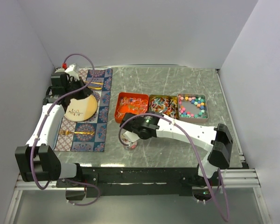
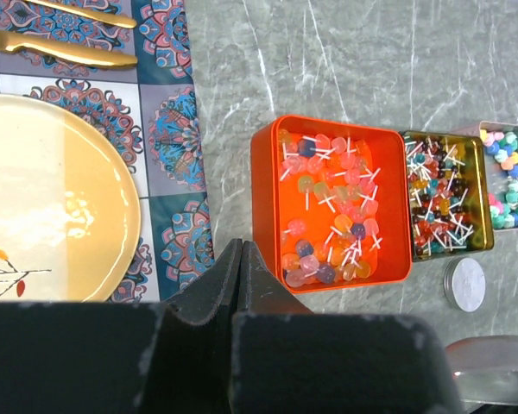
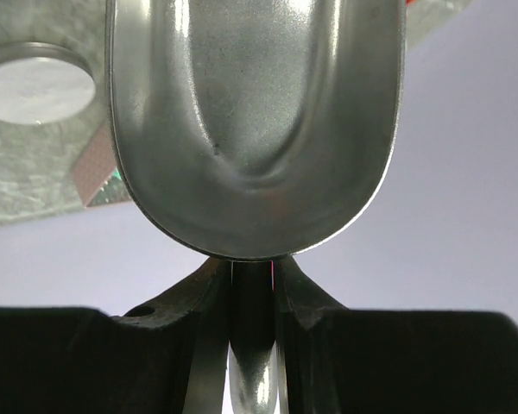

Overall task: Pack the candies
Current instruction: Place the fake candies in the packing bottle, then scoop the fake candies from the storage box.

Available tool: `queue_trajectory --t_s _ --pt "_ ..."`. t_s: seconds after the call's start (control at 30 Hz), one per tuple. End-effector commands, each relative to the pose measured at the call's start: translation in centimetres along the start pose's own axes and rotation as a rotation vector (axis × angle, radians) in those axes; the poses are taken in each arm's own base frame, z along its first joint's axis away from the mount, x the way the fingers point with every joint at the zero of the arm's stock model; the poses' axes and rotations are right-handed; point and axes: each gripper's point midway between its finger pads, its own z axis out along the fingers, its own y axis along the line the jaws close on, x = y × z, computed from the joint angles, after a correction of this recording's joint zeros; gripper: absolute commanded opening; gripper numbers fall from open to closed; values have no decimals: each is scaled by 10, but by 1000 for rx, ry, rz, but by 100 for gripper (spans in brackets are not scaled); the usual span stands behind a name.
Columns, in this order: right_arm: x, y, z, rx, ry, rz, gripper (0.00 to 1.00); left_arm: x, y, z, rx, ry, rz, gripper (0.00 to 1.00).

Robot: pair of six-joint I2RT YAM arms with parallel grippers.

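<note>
On the grey bench (image 1: 177, 79), seen from above, candies (image 1: 162, 103) fill three tins in a row: an orange tin (image 1: 117, 113), a gold tin (image 1: 150, 105) and a third tin (image 1: 179, 107). My right arm (image 1: 177, 130) reaches across to just in front of the orange tin. My left arm (image 1: 46, 121) stands over a plate (image 1: 81, 108) on a patterned mat (image 1: 95, 133).

From my left wrist, my left jaws are pressed shut on nothing above the plate's rim. Stick candies (image 2: 328, 207) lie in the orange tin (image 2: 263, 198), and gold cutlery (image 2: 60, 47) lies on the mat. A round lid (image 2: 466, 285) lies on the bench beside the gold tin (image 2: 453, 253).

From my right wrist, my right jaws grip the handle of a steel scoop (image 3: 255, 129), whose shiny bowl fills the view.
</note>
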Motion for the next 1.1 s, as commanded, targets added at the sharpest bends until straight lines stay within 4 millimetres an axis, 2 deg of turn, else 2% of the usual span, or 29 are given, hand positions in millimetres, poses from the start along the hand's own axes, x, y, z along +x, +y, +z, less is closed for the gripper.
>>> queue_trajectory --t_s 0.0,0.3,0.37,0.4,0.43,0.47,0.5,0.53,0.57,0.6,0.63,0.67,0.7,0.77,0.8,0.83,0.9,0.93,1.0,1.07 --pt "24 -17 -20 55 108 13 0 -9 -4 -5 13 -52 -1 1" --pt "38 -20 -38 62 126 -55 0 -8 -5 -4 20 -48 -6 1" --pt "51 -29 -38 68 152 -68 0 -3 -5 -3 21 -37 -16 1" --pt "56 -42 -38 99 158 -50 0 0 -4 -3 26 -31 -23 1" --pt "75 -51 -32 91 203 -78 0 7 -3 -1 28 -16 -37 1" --pt "78 -60 -22 82 219 -98 0 12 -5 -1 42 -8 -59 1" --pt "84 -80 -18 135 226 -60 0 15 -4 1 45 -6 -69 1" --pt "93 -92 -11 136 253 -114 0 22 -4 2 47 10 -84 1" --pt "108 -100 2 127 276 -104 0 26 -4 3 50 17 -96 1" --pt "110 -119 13 157 289 -120 0 27 -4 3 47 18 -99 1" --pt "114 -127 23 161 300 -121 0 31 -2 4 41 23 -104 1" --pt "128 -130 36 146 327 -111 0 33 -1 5 38 25 -112 1" --pt "127 -144 52 161 349 -132 0 35 -2 6 43 27 -116 1" --pt "138 -154 72 160 375 -129 0 40 -2 8 53 37 -124 1" --pt "139 -167 78 192 385 -131 0 42 -3 8 56 40 -125 1" --pt "135 -169 97 172 391 -152 0 43 -3 8 56 42 -122 1" --pt "138 -183 109 190 402 -154 0 44 -2 7 52 43 -115 1" --pt "131 -184 124 177 397 -176 0 44 -2 8 55 44 -112 1" --pt "131 -192 133 188 393 -202 0 46 -2 9 58 50 -112 1" --pt "123 -190 145 171 389 -241 0 50 -2 10 66 59 -114 1"
